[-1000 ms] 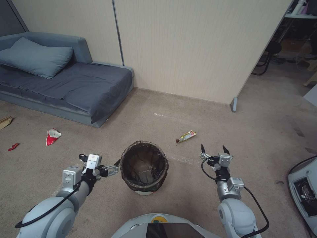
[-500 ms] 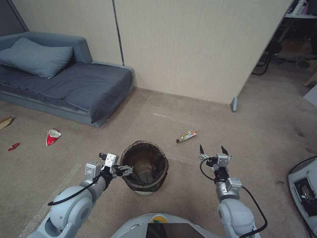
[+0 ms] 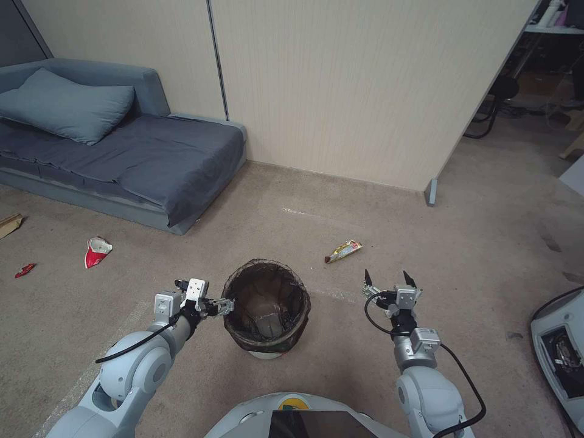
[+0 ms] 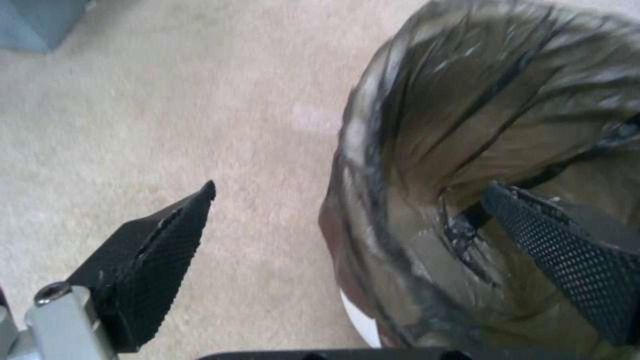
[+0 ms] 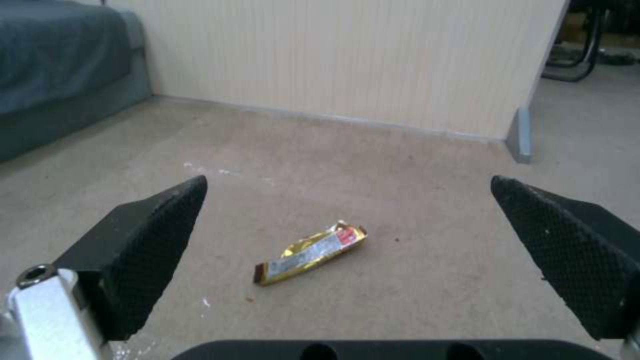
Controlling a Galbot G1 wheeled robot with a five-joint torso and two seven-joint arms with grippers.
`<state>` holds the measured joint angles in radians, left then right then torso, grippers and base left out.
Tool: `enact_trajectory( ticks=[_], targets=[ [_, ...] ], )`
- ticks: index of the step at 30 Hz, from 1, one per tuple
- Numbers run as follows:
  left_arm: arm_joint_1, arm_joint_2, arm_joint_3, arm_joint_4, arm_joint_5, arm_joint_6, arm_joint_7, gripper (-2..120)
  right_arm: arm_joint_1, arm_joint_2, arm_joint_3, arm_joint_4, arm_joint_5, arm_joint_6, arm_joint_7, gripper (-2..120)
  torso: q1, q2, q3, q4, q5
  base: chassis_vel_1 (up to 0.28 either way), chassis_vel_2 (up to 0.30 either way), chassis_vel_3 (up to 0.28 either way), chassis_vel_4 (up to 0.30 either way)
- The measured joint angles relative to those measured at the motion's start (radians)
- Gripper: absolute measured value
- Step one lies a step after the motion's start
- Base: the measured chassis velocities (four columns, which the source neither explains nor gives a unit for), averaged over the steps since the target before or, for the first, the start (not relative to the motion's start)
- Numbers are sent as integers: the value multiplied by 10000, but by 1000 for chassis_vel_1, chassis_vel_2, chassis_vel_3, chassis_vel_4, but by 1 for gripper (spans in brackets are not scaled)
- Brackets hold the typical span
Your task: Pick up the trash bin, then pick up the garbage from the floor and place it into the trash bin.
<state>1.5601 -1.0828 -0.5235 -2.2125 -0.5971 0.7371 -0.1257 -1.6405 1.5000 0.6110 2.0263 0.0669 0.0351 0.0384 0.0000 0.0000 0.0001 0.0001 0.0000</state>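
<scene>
The trash bin (image 3: 266, 314) stands upright on the floor (image 3: 377, 213) right in front of the robot, dark bag folded over its rim, w/ the left hand (image 3: 226, 306) now at the rim on the robot's left side. A sec ago that hand was already at the bin's left rim; half a sec ago it had swung in over the rim edge; now it sits a touch lower and tighter at the rim. In the left wrist view the left hand (image 4: 347, 220) is spread wide, one finger outside over bare carpet, the other inside the bag, so the bin (image 4: 480, 150) wall lies between them, nothing gripped yet. I'd say it's lined up to pinch the rim, i.e. the pick-up step is about to close but isn't done. The right hand (image 3: 385, 282) hovers low off to the bin's right, fingers wide apart, holding nothing; it's crept slightly back and left vs a sec ago. Its wrist view looks straight at a gold snack wrapper (image 5: 311, 253) lying flat on the carpet ahead, between the open right hand (image 5: 347, 225) tips but well beyond them. Same wrapper (image 3: 344, 250) sits near the bin, toward the wall. More garbage is off to the robot's left: a red-and-white wrapper (image 3: 96, 251), a small red scrap (image 3: 25, 269), brown paper (image 3: 9, 224) at the edge, all near the sofa (image 3: 121, 152). None of it touched so far.
</scene>
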Motion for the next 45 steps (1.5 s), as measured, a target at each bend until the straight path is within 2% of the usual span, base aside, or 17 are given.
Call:
enact_trajectory(
  ticks=[3,12,13,15,16,26,27,34,35,41,42,45],
  targets=[
    [-244,-120,156,631,-198,-4,-146,100,29,-2,-66,-34,-25,0,1,100,0,0,0,-1,-1,0,0,0,0],
    [-712,-291,558,1653,-257,-32,-244,100,52,-47,-61,-154,-39,12,-3,100,0,0,-1,-3,3,0,0,0,0],
    [-744,-307,649,1755,-189,-39,-234,100,60,-48,-68,-160,-42,12,-1,100,0,0,-1,2,2,0,0,0,0],
    [-783,-317,722,1826,3,-55,-119,100,91,-47,-85,-167,-45,12,-4,100,0,1,-2,-4,8,0,0,0,0],
    [-786,-320,759,1829,69,-57,-68,100,97,-50,-85,-169,-45,11,-1,100,0,1,-2,3,8,0,0,0,0],
    [-692,-281,986,1600,537,-50,222,100,109,-59,-47,-233,-53,14,3,100,0,1,-1,0,1,0,0,0,0],
    [-679,-278,982,1574,576,-45,256,93,109,-58,-44,-236,-61,16,6,100,0,0,-1,-1,-2,0,0,0,0],
    [-656,-230,909,1538,506,-20,369,93,128,-45,-68,-240,-114,17,18,100,0,0,0,-2,-3,0,0,0,0],
    [-647,-226,906,1538,491,-19,394,68,135,-38,-72,-240,-123,15,21,100,0,0,0,-1,-3,0,0,0,0],
    [-583,-268,906,1533,496,-20,426,68,105,-15,-81,-250,-156,16,25,100,0,0,0,-1,0,0,0,0,0],
    [-578,-267,904,1525,497,-19,425,42,102,-14,-78,-250,-156,17,26,100,0,0,0,0,0,0,0,0,0],
    [-574,-247,856,1502,496,-11,425,42,99,-25,-53,-250,-157,18,34,100,0,0,0,-1,-2,0,0,0,0]
  ],
)
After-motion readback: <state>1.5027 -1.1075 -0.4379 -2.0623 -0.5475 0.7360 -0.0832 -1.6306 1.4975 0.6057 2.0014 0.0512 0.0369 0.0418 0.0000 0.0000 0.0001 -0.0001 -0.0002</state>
